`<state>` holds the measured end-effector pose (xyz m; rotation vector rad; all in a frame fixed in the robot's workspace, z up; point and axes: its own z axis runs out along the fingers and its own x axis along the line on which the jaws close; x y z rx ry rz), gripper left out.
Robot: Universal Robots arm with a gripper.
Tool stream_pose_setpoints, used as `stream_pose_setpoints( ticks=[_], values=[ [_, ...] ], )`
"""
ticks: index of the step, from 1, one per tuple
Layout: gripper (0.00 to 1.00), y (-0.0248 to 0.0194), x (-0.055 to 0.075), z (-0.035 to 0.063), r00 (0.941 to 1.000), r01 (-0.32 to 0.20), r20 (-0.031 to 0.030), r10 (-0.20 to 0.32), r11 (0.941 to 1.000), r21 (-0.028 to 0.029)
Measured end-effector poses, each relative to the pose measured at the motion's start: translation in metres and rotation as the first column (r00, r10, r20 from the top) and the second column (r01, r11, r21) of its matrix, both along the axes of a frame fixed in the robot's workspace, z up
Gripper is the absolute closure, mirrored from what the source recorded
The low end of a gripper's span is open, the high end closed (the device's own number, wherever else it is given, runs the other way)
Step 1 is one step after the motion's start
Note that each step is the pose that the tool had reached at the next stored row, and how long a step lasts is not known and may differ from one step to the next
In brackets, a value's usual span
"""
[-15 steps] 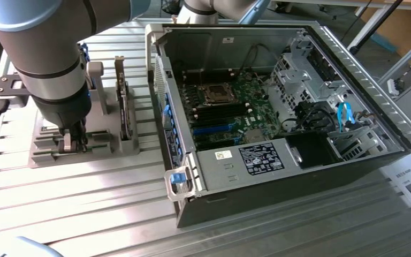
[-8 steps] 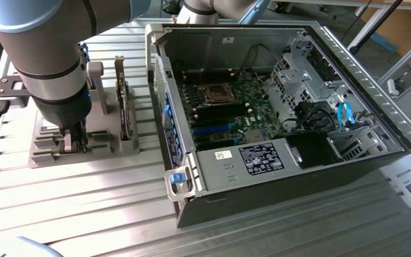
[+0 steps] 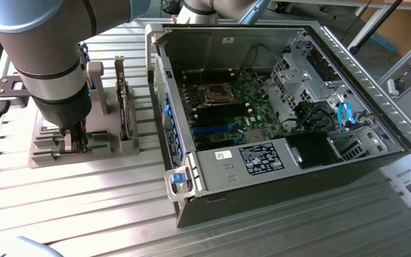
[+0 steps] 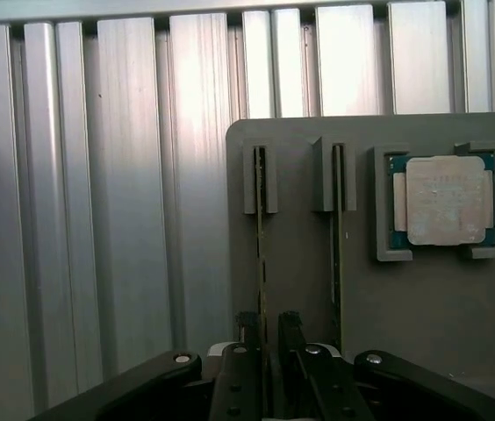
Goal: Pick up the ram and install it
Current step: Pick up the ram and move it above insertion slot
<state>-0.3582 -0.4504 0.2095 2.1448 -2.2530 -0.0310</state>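
Observation:
Two thin green ram sticks stand on edge in a grey holder [image 4: 300, 289]. My gripper [image 4: 269, 326] is open and straddles one ram stick [image 4: 261, 246], with a dark fingertip [image 4: 247, 323] on each side of it and a gap still showing. The other ram stick [image 4: 337, 254] stands free beside it. In the exterior view the gripper [image 3: 73, 140] is low over the holder [image 3: 105, 147] at that view's left, and the arm hides the ram there.
A square silver CPU chip [image 4: 445, 200] lies in a pocket of the holder. A tall dark card [image 3: 124, 107] stands upright on the holder. The open computer case [image 3: 277, 176] with its motherboard [image 3: 227, 107] fills the exterior view's right. The table is ribbed aluminium [image 3: 62, 203].

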Motion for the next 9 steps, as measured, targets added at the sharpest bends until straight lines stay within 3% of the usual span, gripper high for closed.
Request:
stream_pose_setpoints(
  ticks=[9],
  values=[
    [0.76, 0.0000, 0.0000, 0.0000, 1.0000, -0.007, 0.0000, 0.007, 1.0000, 0.0000]
  ],
)
